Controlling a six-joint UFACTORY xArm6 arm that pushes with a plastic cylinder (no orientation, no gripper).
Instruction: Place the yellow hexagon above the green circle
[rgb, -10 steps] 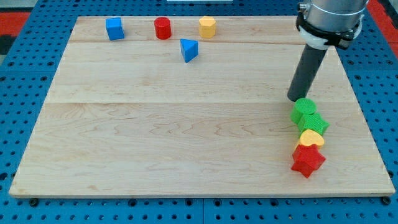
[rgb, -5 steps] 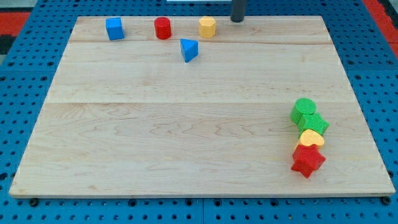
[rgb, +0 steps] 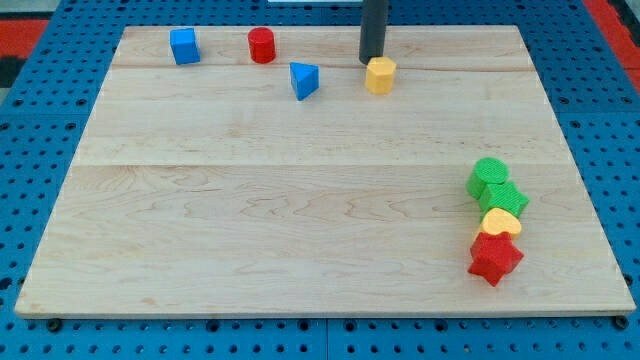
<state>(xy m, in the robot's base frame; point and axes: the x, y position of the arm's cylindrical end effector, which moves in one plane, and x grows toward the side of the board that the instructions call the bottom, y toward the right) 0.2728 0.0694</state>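
Near the tabletop's (rgb: 300, 200) top edge, from the view's left: blue cube (rgb: 183, 46), red cylinder (rgb: 261, 45), blue triangle (rgb: 304, 80) slightly lower, yellow hexagon (rgb: 380, 75). My tip (rgb: 371, 61) touching the hexagon's upper left. Well apart, at lower right, a touching column from top to bottom: green circle (rgb: 489, 175), green block (rgb: 505, 199), yellow heart (rgb: 500, 223), red star (rgb: 496, 258).

A robotics lab bench: a pale wooden board (rgb: 300, 200) lies on a blue perforated mounting table (rgb: 30, 150), small coloured test blocks scattered on it, and a dark rod hangs down from above.
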